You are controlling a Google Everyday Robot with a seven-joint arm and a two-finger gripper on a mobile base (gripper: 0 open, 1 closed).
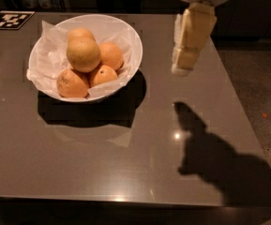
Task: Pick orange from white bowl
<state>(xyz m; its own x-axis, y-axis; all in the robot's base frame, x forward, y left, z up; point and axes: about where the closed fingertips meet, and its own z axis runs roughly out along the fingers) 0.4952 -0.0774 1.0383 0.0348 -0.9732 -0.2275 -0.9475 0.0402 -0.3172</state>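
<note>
The white bowl stands on the far left part of the grey table, lined with crumpled white paper. It holds several fruits. The orange is the largest, paler yellow-orange, and rests on top of the pile. Smaller, deeper-orange fruits lie around and under it. My gripper hangs above the table to the right of the bowl, pointing down, apart from the bowl and holding nothing I can see.
The grey table has a glossy top; its right edge runs near my arm, with dark floor beyond. A black-and-white marker tag lies at the far left corner. My arm's shadow falls on the table at the front right.
</note>
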